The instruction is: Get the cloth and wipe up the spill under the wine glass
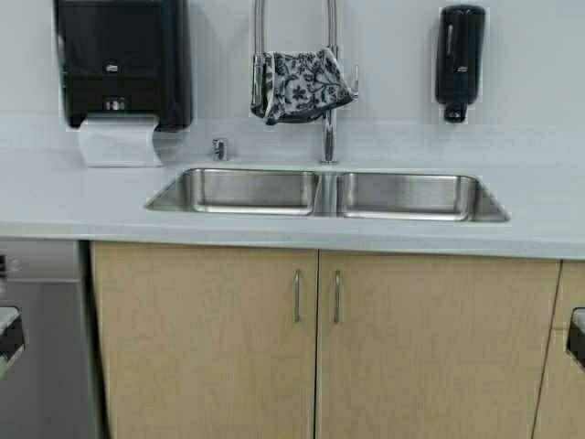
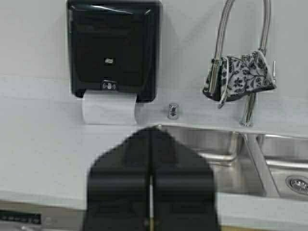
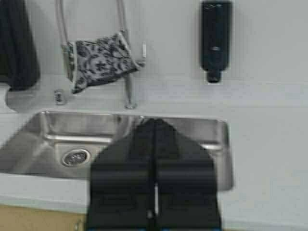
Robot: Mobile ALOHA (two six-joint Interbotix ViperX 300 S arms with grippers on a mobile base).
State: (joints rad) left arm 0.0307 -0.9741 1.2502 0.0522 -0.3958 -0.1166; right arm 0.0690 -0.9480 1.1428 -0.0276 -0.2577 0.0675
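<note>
Both grippers, L (image 2: 150, 202) & R (image 3: 154, 202), sitting closed and high, w/ limp black-white floral cloth (image 1: 300, 84) hanging up ahead over curved steel faucet (image 1: 329, 128), roughly centred betw. arms.

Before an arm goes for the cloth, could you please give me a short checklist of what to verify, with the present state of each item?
1. Cloth located: ok, draped over the faucet above the sink.
2. Cloth free to lift: ok, nothing lies on it.
3. Left claw ready to grasp: not ok, shut and short of the counter.
4. Right claw ready to grasp: not ok, shut, hanging before the sink.
5. Wine glass located: not ok, in no view.
6. Spill located: cannot tell, none shows on the counter.
</note>
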